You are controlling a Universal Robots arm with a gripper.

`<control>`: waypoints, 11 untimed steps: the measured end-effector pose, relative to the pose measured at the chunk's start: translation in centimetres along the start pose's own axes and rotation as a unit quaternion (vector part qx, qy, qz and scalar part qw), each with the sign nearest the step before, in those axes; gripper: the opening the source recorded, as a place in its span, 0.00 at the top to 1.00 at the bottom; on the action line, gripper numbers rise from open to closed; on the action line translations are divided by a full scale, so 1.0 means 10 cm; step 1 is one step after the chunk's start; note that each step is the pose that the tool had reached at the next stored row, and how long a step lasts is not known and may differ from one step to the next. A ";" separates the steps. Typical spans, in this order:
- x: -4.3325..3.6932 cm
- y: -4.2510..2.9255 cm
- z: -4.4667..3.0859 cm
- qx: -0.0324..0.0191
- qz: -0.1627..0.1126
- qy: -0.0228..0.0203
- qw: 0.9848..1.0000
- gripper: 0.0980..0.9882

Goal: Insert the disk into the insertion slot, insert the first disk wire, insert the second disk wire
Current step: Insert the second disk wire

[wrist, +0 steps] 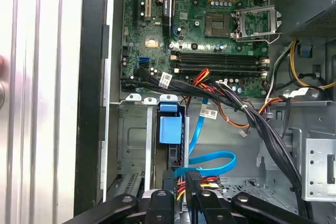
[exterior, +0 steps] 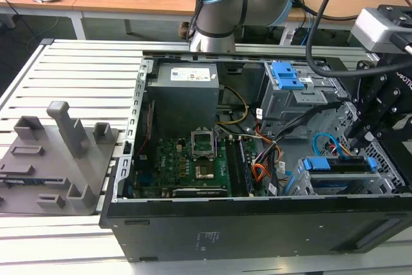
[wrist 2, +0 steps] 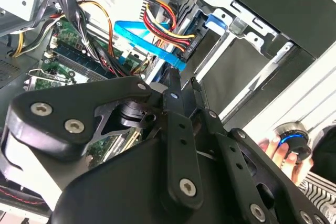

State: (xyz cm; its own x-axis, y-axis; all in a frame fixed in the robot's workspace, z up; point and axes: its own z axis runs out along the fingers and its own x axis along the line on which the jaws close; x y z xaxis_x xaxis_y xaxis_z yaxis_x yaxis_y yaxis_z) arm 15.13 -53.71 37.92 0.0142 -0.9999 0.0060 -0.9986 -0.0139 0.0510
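Arm reaches down at the exterior view's right, gripper (exterior: 358, 134) over the disk (exterior: 340, 164). Fingers nearly closed together, holding nothing visible. Disk sits in the slot (wrist: 137, 145), long axis left-right, with orange-red wires (wrist 2: 165, 27) and blue cable (wrist: 210, 161) at its end.

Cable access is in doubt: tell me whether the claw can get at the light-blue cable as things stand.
Probably yes. The claw sits right by the light-blue cable with nothing between them, though the orange-red wire bundle crowds the spot.

Blue-framed disk (wrist: 169, 129) seated in slot (wrist: 137, 145)
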 end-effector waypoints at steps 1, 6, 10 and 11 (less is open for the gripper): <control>0.000 0.000 0.000 0.000 0.000 0.000 1.000 0.84; 0.000 0.000 -0.003 0.000 0.000 0.000 1.000 0.99; 0.002 0.012 -0.005 0.000 0.000 0.000 1.000 0.99; 0.003 0.030 -0.004 0.000 0.000 0.000 1.000 0.99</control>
State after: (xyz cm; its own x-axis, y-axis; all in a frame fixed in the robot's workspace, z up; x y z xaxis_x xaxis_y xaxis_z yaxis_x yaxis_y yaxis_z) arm 14.84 -53.74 37.98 0.0142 -0.9999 0.0065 -0.9986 -0.0139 0.0510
